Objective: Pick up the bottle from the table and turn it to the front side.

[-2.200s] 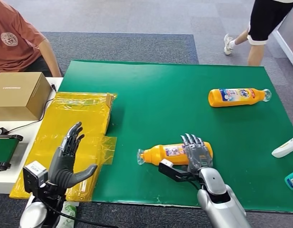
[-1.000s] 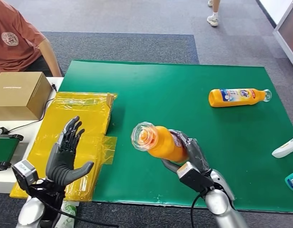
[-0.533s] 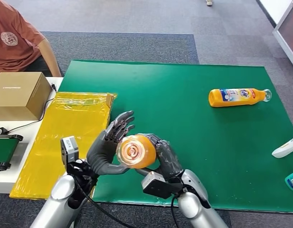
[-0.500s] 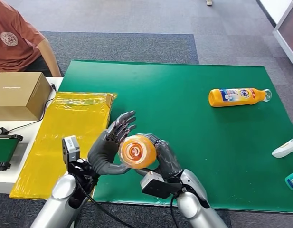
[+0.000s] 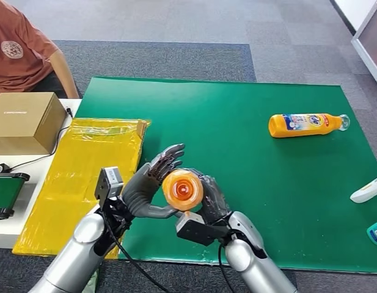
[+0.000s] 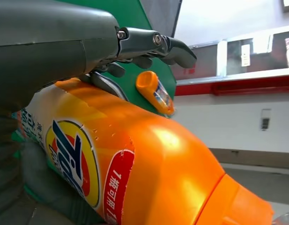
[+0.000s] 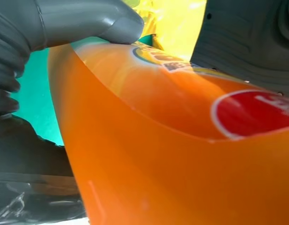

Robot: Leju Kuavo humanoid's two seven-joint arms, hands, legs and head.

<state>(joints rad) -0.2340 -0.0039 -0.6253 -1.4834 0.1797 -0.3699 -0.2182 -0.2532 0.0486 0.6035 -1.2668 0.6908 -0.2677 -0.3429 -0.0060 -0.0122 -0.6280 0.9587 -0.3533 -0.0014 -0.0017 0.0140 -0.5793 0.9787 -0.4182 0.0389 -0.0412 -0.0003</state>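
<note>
Currently the green worktop point(image 5: 251, 146) carries a second orange bottle point(image 5: 306, 124) lying on its side at the far right. Above the near edge, the orange detergent bottle point(image 5: 182, 190) points end-on toward the head camera, its round blue, red and yellow label point(image 6: 74, 159) facing the left wrist view. The right robot hand point(image 5: 213, 198) grips its body; the left robot hand point(image 5: 147, 186), fingers extended, touches its other side.

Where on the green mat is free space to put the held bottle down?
The green mat is bare across its middle and far side, between the yellow plastic sheet and the lying orange bottle. Its right edge holds a white object.
</note>
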